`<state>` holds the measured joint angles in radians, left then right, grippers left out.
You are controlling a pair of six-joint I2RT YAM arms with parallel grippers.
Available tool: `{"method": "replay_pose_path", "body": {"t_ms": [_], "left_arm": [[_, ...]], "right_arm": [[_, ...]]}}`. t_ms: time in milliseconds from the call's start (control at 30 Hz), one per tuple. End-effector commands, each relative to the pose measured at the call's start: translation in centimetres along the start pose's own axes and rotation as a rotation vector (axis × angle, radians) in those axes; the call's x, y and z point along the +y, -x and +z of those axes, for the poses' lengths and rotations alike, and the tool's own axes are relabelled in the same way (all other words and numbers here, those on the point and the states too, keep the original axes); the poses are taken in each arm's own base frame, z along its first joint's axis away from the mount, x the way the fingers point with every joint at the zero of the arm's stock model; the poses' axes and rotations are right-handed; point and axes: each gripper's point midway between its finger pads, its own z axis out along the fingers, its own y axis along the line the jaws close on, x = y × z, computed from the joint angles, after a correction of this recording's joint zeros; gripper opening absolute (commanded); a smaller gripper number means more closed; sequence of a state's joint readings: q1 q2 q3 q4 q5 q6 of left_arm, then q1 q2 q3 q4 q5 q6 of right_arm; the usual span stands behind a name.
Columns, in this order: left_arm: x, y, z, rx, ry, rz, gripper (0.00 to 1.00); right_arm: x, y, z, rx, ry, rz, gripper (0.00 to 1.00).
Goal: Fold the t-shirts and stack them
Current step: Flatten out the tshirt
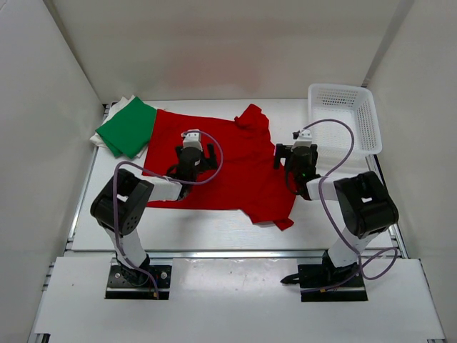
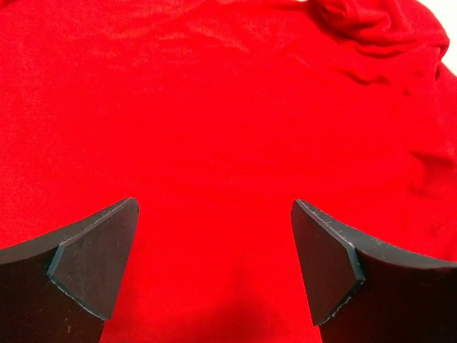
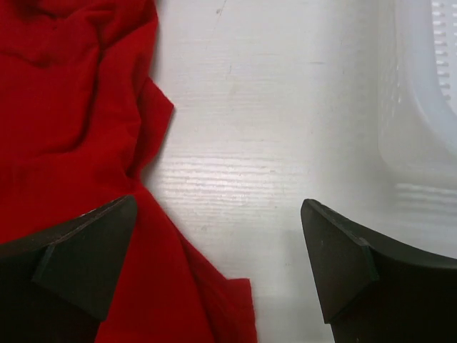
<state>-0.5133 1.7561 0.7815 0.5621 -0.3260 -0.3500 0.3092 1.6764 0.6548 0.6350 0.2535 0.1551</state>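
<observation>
The red t-shirt (image 1: 239,168) lies spread on the table's middle, rumpled at its far right sleeve and near right corner. It fills the left wrist view (image 2: 214,107) and shows at the left of the right wrist view (image 3: 64,107). The folded green t-shirt (image 1: 128,127) lies on the folded white t-shirt (image 1: 123,103) at the far left. My left gripper (image 1: 193,151) is open and empty over the red shirt's middle. My right gripper (image 1: 298,151) is open and empty over the shirt's right edge, left finger above cloth, right finger above bare table.
A white plastic lattice basket (image 1: 363,107) stands at the far right, its wall visible in the right wrist view (image 3: 421,107). White walls enclose the table on three sides. Bare table (image 1: 200,225) runs along the front.
</observation>
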Motion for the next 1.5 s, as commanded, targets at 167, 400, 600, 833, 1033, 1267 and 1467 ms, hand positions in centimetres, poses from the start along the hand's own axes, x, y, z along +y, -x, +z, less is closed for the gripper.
{"method": "replay_pose_path", "body": {"t_ms": [167,400,600,833,1033,1267,1467], "left_arm": [[-0.1,2.7,-1.2,-0.209,0.040,-0.005,0.99],[-3.9,2.6,-2.9,-0.315,0.078,0.275,0.98],[-4.3,2.2,-2.2,-0.283,0.068,0.287,0.99],[-3.9,2.7,-1.1,-0.241,0.000,0.229,0.99],[0.7,1.9,3.0,0.057,0.060,0.005,0.99],[2.3,7.5,-3.4,0.038,0.070,-0.125,0.52],[9.0,8.0,-9.6,0.042,0.253,-0.139,0.38]], "right_arm": [[1.3,5.6,1.5,-0.179,-0.034,-0.010,0.99],[2.0,5.6,0.4,-0.228,-0.010,-0.039,0.99],[2.0,5.2,-0.3,-0.249,-0.021,-0.052,0.99],[1.2,5.4,-0.8,-0.274,-0.141,-0.047,0.99],[1.4,5.3,1.0,-0.084,-0.161,-0.096,0.99],[6.9,6.2,-5.1,-0.060,-0.059,-0.147,0.90],[12.6,4.2,-11.1,0.117,0.307,0.157,0.01]]}}
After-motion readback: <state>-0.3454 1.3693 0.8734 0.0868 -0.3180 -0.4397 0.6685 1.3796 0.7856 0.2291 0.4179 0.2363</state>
